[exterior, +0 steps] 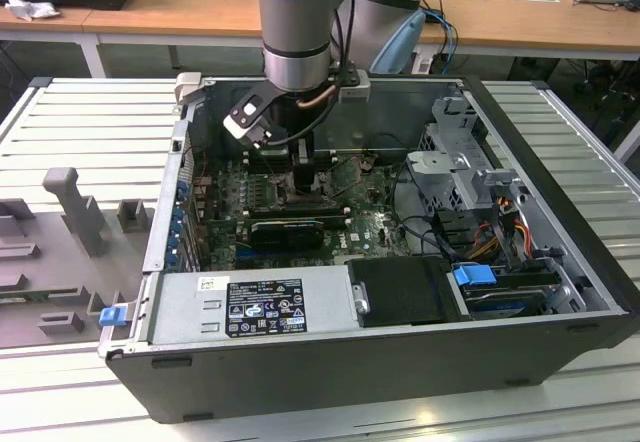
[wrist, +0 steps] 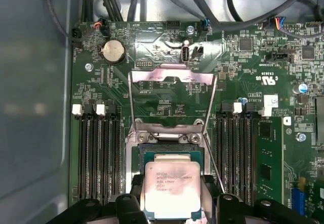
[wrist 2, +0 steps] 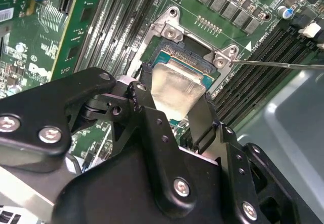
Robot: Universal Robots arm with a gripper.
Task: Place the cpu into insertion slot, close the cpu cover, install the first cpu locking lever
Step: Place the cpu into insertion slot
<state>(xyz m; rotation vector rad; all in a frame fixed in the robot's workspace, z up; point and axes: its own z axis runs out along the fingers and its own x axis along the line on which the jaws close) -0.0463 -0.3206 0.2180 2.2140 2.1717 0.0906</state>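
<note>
In both wrist views my gripper (wrist 2: 176, 89) (wrist: 172, 186) is shut on the cpu (wrist 2: 177, 82) (wrist: 171, 183), a flat silver square with one black finger (wrist 2: 145, 77) on each side. The cpu hangs right over the insertion slot (wrist 2: 174, 57) (wrist: 167, 150); I cannot tell whether it rests in it. The cpu cover (wrist: 172, 75), a thin silvery frame with an open window, stands swung up behind the socket. A thin wire lever (wrist 2: 283, 65) (wrist: 211, 159) sticks out free beside the socket. In the exterior view the gripper (exterior: 298, 167) reaches down into the open computer case (exterior: 300, 362).
Rows of black memory slots (wrist: 98, 158) (wrist: 238, 153) flank the socket on both sides. A long black expansion card (exterior: 290, 230), the power supply (exterior: 250, 304) and a drive cage (exterior: 460, 167) crowd the case. Cables (wrist: 228, 11) run along the board's far edge.
</note>
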